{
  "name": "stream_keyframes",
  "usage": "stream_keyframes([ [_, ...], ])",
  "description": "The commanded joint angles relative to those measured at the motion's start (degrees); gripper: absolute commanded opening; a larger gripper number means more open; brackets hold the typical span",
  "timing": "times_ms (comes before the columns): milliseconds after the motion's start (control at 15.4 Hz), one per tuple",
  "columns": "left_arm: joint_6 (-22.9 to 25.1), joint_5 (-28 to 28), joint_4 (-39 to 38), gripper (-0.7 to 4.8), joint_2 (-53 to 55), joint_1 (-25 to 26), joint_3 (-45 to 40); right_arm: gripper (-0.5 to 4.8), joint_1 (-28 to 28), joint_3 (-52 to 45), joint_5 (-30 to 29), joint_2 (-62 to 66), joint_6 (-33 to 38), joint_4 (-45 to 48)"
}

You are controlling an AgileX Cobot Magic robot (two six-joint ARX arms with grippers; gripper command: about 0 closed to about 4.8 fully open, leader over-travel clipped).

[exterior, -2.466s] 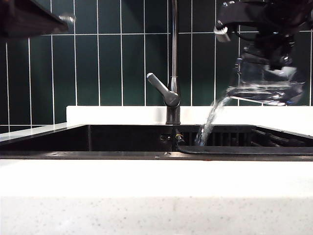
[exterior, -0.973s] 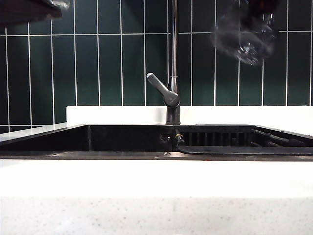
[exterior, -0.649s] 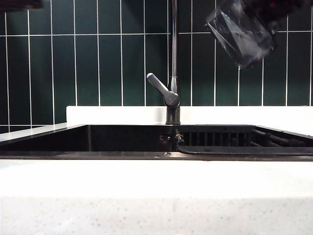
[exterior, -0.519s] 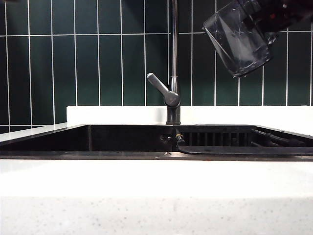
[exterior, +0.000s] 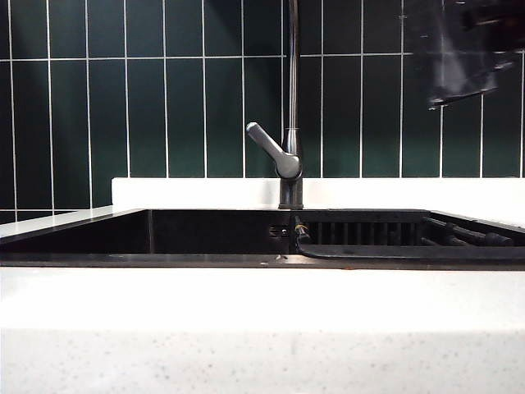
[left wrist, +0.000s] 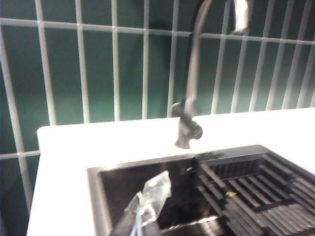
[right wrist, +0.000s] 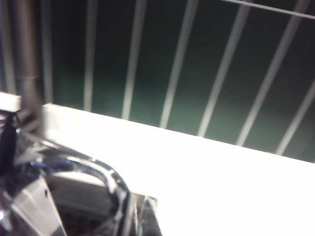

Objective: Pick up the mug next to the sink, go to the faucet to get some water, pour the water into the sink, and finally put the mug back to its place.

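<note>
The clear mug hangs blurred and tilted at the exterior view's top right, high above the ribbed rack of the black sink. My right gripper is shut on the mug's handle; its wrist view shows the rim close up, with the right gripper clamped on the handle. The faucet, with its grey lever, stands left of the mug. My left gripper is shut on a clear plastic thing, hovering over the sink with the faucet beyond it. It is outside the exterior view.
White speckled countertop runs along the front of the sink, and a white ledge runs behind it. A dark green tiled wall rises at the back. The rack fills the sink's right part.
Pouring has stopped. The mug has swung right in the right gripper and turned its base further down. The left arm has left the exterior view's top-left corner.
</note>
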Motion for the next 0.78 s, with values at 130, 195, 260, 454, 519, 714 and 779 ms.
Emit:
stream_keyframes([
  [130,1.66,-4.17,-2.01,-0.05,0.0,-0.04,0.11,-0.06,-10.4,0.09,-9.68,4.15,5.46,7.41],
  [195,2.43,-4.13,-1.99,-0.05,-0.2,-0.04,0.11,-0.06,-11.28,0.07,-10.8,6.34,5.64,9.09],
  [260,2.45,-4.13,-1.75,-0.05,-0.31,-0.04,-0.09,-0.06,-11.5,0.07,-10.84,9.77,5.62,11.47],
  [454,2.45,-3.96,-1.25,-0.05,-1.2,-0.04,-1.36,-0.06,-11.5,0.07,-12.79,16.81,5.9,19.17],
  [519,2.45,-3.96,-1.36,-0.05,-1.2,-0.07,-1.6,-0.06,-11.5,0.07,-12.74,18.91,6.45,21.66],
  [714,0.98,-4.17,-0.68,-0.05,-1.2,-0.07,-4.0,-0.06,-13.97,0.11,-12.92,24.35,6.56,26.47],
  [779,-0.15,-4.13,0.55,-0.05,-1.2,-0.07,-5.6,-0.06,-15.41,0.13,-12.96,25.59,7.87,27.8],
])
